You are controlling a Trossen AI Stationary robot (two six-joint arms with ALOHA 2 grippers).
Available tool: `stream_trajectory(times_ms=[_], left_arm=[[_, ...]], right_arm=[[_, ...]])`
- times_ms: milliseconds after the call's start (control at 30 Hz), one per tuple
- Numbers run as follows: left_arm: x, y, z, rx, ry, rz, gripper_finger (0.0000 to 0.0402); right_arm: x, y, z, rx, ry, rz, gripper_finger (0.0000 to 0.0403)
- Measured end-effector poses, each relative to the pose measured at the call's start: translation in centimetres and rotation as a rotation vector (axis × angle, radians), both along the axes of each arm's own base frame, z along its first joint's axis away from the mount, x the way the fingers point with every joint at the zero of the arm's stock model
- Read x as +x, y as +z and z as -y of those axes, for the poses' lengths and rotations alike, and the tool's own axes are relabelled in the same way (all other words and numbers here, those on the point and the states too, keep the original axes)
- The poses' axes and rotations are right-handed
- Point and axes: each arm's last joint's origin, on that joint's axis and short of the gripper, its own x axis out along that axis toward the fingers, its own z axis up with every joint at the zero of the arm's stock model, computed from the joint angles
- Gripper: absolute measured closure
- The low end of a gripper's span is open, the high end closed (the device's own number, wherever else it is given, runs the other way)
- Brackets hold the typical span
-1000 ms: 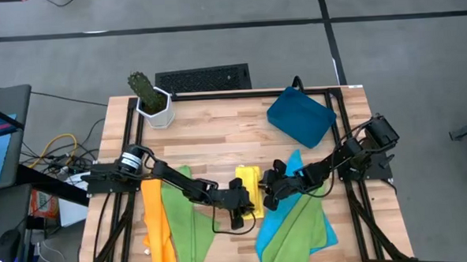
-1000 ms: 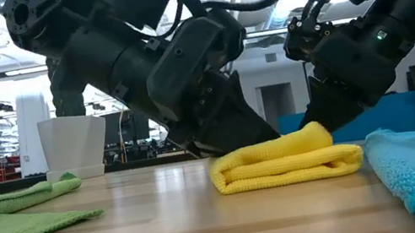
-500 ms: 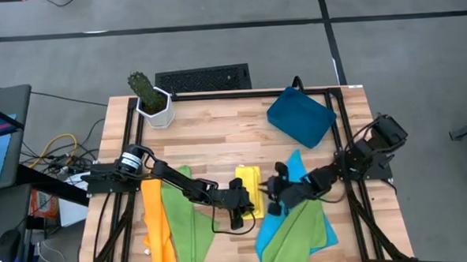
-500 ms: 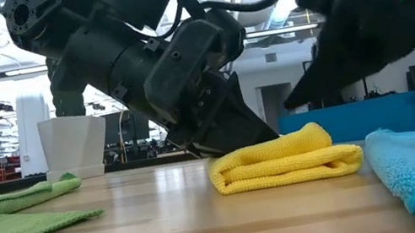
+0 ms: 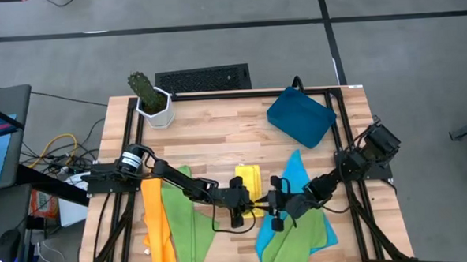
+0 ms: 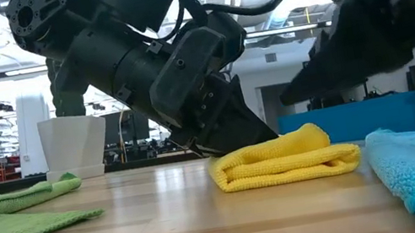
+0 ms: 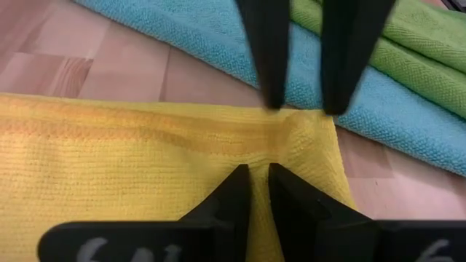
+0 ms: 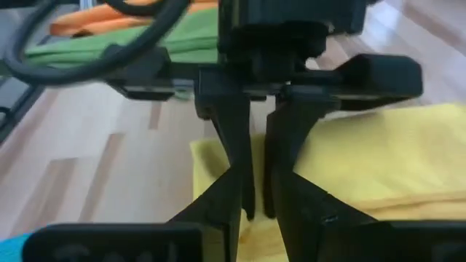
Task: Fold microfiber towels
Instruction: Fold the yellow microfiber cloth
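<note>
Only the left jaws are nearly closed on the yellow towel [image 5: 249,185]: I see the left gripper [image 7: 260,191] pinching a ridge of its folded edge between narrow fingers, and the right gripper [image 8: 256,211] facing it, fingers part open, clear of the cloth. That towel lies folded at the middle of the table [image 5: 218,136], near the front. Just beside it, under the right arm, the blue towel [image 5: 302,171] lies spread with a green towel [image 5: 289,239] on top. Under the left arm lie another green towel [image 5: 182,220] and the orange towel [image 5: 157,221]. At the far right corner I see the dark-blue tray [image 5: 300,116]; nothing shows inside it.
</note>
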Motion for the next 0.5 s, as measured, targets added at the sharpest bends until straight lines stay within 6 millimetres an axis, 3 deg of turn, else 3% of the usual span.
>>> stream_trajectory(times_ms=[233, 500], left_arm=[[0.0, 0.0, 0.0, -0.009, 0.007, -0.001, 0.0354], [0.1, 0.4, -0.4, 0.030, 0.032, 0.018, 0.0354]], right_arm=[[0.0, -2.7, -0.9, 0.112, 0.034, -0.047, 0.0301], [-0.8, -3.1, -1.8, 0.136, 0.008, -0.061, 0.0301]])
